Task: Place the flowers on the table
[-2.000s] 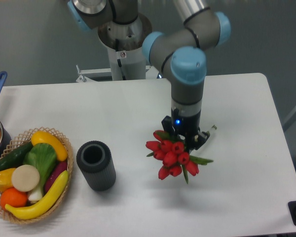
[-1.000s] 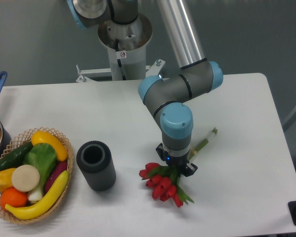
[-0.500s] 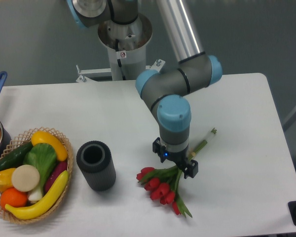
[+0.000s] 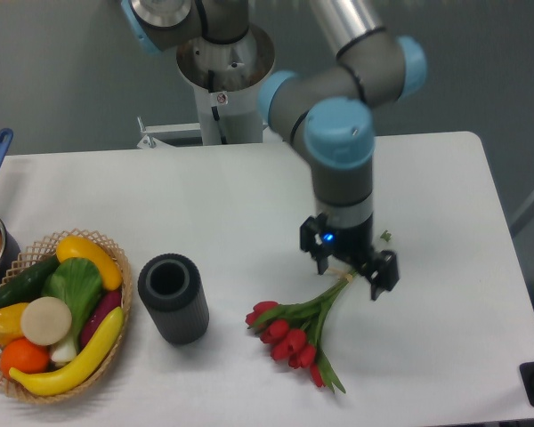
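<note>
A: Flowers [image 4: 294, 334] lie flat on the table [image 4: 445, 205], near-centre, heads to the near left, stems running up to the far right under the gripper [image 4: 349, 265]. Resting on their side because nothing props them; leaves splay near the heads.

B: Gripper status?

A: Jaws spread apart, nothing between them. It hangs above the stem ends, apart from them as far as I can judge. Fingers point down, straddling the line of the stems, consistent with a release.

B: Placement looks done, then?

A: Judged so: the bunch is on bare table, clear of other items.

B: Neighbours?

A: Dark cylinder [image 4: 173, 298] stands upright to the left, near but not touching the heads. Basket [image 4: 116, 258] of toy produce further left, well apart.
</note>
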